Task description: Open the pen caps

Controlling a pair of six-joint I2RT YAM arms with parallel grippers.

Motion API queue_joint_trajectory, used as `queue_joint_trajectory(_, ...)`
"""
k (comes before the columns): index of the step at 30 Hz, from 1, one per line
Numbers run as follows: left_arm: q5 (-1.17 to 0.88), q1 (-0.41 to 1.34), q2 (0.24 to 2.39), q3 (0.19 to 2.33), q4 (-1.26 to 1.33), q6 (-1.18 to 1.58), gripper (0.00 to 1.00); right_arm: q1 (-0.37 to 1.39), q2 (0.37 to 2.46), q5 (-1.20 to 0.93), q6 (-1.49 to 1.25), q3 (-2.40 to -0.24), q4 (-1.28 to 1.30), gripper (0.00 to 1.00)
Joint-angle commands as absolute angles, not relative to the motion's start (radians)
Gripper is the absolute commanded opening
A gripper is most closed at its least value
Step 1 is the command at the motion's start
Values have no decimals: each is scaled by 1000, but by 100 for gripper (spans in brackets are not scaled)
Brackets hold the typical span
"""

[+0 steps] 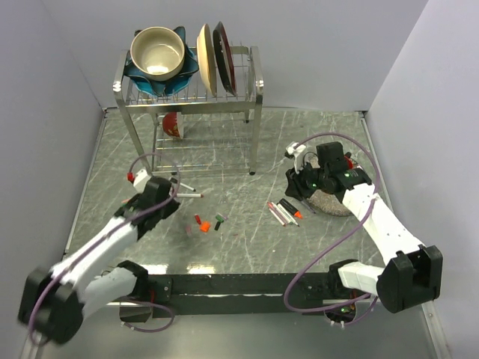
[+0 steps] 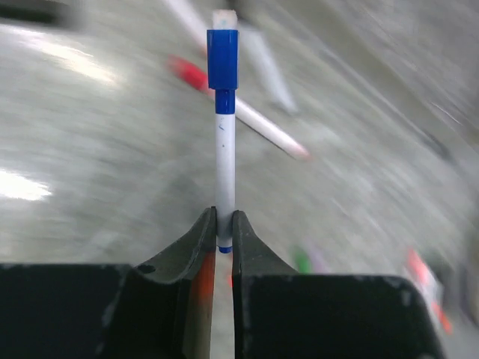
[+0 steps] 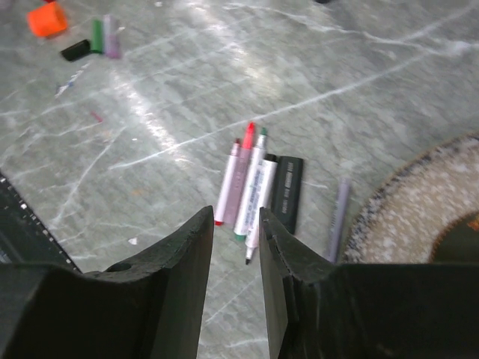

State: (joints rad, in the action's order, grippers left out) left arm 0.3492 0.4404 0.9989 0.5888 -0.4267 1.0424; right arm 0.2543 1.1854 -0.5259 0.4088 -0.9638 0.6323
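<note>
Tabletop (image 1: pixel 224 149) carried a dish rack (image 1: pixel 187 97) at its far edge. L gripper (image 2: pixel 224 224), toward the left edge, had jaws nearly shut, pinching a white pen (image 2: pixel 225 164) by its tail w/ blue cap (image 2: pixel 222 60) on. R gripper (image 3: pixel 236 224) hung partway open, empty, over pen cluster (image 3: pixel 251 187) right of centre. Few loose caps (image 1: pixel 203 226) lay mid-table.

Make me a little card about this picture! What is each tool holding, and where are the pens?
left tool: shut on a white pen
that pen's top: blue cap, on, pointing away from the tool
right tool: open, holding nothing, above a bunch of pens
loose bits: orange cap lying on the table
at the back: dish rack
</note>
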Motion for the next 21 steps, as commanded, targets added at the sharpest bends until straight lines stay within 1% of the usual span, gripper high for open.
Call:
queue_joint_trajectory(1,-59,520,774,393,-102,924,1,247,1108,-664,462,-943,623,40)
queue_joint_trajectory(2,-110,540,703,350,48,925,1,248,1092,-710,462,-936,612,40)
queue_joint_trajectory(4,-194,618,661,258,196,942,1,245,1053,-758,459,-913,586,41)
queue_joint_trajectory(5,-190,650,651,239,304,948,1,247,1042,-779,456,-899,566,43)
queue_joint_trajectory(7,-149,756,667,212,395,940,1,238,1023,-842,430,-885,545,46)
queue_joint_trajectory(8,-137,788,708,210,491,937,1,235,1022,-860,416,-871,513,48)
queue_joint_trajectory(9,-126,845,736,216,532,924,1,227,1019,-874,347,-861,483,53)
queue_joint_trajectory(11,-63,896,829,247,630,913,1,219,1014,-876,238,-829,398,57)
queue_joint_trajectory(12,-33,940,865,261,653,905,1,212,1012,-897,215,-819,376,62)
queue_joint_trajectory(14,46,979,966,313,689,899,1,212,1014,-929,128,-789,306,65)
queue_joint_trajectory(17,135,1034,1096,382,781,896,1,201,1017,-1012,14,-744,211,72)
queue_joint_trajectory(19,162,1049,1161,423,808,894,1,196,1016,-1061,-58,-721,157,75)
queue_joint_trajectory(21,173,1055,1244,480,824,893,1,195,1009,-1069,-185,-687,60,75)
